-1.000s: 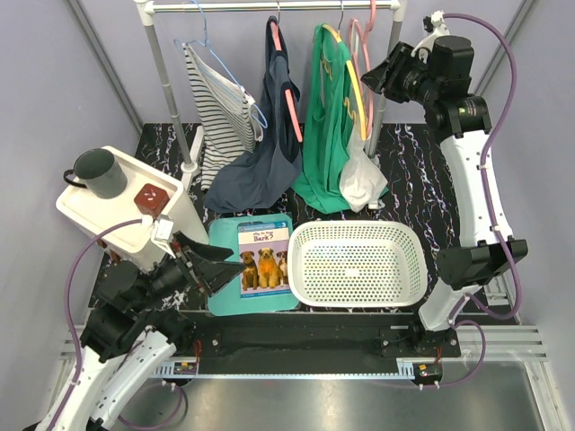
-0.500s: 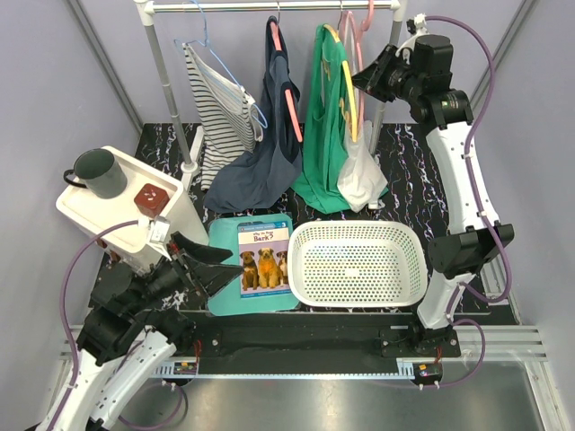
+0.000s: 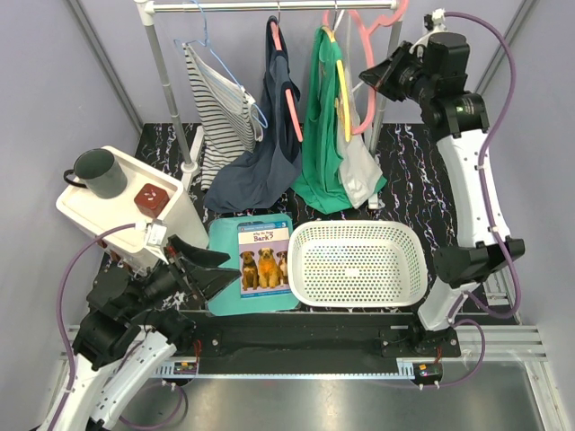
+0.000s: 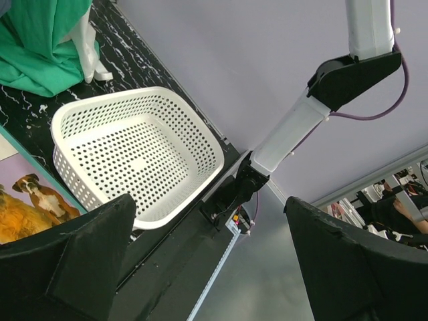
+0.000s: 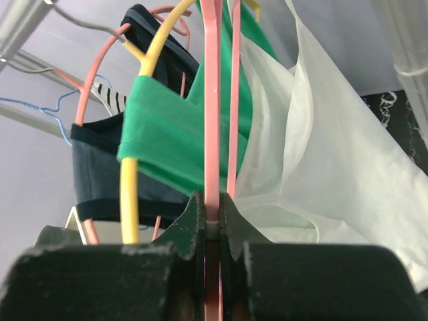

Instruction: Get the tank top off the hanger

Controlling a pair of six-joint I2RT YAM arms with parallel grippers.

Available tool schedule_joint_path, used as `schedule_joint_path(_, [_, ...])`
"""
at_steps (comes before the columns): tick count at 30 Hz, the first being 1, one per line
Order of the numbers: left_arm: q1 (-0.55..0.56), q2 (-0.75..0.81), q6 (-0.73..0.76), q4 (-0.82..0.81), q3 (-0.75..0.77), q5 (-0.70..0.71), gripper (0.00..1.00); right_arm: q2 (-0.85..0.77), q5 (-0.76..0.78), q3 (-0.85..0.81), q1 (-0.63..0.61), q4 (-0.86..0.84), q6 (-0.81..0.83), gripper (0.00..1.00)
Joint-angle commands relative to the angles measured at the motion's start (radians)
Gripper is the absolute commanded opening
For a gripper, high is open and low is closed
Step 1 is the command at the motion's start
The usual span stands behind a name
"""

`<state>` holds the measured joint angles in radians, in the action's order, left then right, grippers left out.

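A white tank top (image 3: 360,167) hangs on a pink hanger (image 3: 369,101) at the right end of the clothes rail (image 3: 269,6). My right gripper (image 3: 371,77) is shut on the pink hanger's shoulder arm. In the right wrist view the pink hanger (image 5: 211,100) runs straight up from between the closed fingers of the right gripper (image 5: 212,215), with the white tank top (image 5: 314,167) draped to its right. My left gripper (image 3: 212,268) is open and empty, low at the front left. It also shows in the left wrist view (image 4: 207,267).
A green top (image 3: 322,135) on a yellow hanger (image 3: 344,90), a navy top (image 3: 269,153) and a striped top (image 3: 220,108) hang on the same rail. A white basket (image 3: 358,226) and a dog book (image 3: 265,256) lie below. A white box with a mug (image 3: 99,171) is at left.
My right gripper has lifted and tilted the pink hanger, whose hook now rides up by the rail end. The white tank top swung left against the green top. The left arm barely moved.
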<state>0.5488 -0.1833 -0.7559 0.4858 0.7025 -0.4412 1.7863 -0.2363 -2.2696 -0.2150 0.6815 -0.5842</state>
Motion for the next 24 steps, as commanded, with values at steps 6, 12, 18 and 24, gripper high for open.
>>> schedule_joint_path(6, [0.000, -0.048, 0.033, -0.013, 0.106, -0.045, 0.99, -0.192, 0.098, 0.001, -0.009, 0.128, 0.144, 0.00])
schedule_joint_path(12, [0.000, -0.137, 0.069, -0.023, 0.181, -0.074, 0.97, -0.358, 0.101, 0.195, -0.009, 0.167, 0.234, 0.00])
schedule_joint_path(18, [0.000, -0.271, 0.070, -0.143, 0.239, -0.152, 0.94, -0.632, 0.097, 0.451, -0.007, 0.220, 0.285, 0.00])
schedule_joint_path(24, [0.071, -0.427, -0.046, -0.397, 0.271, -0.169, 0.88, -0.847, 0.081, 0.509, -0.006, 0.346, 0.259, 0.00])
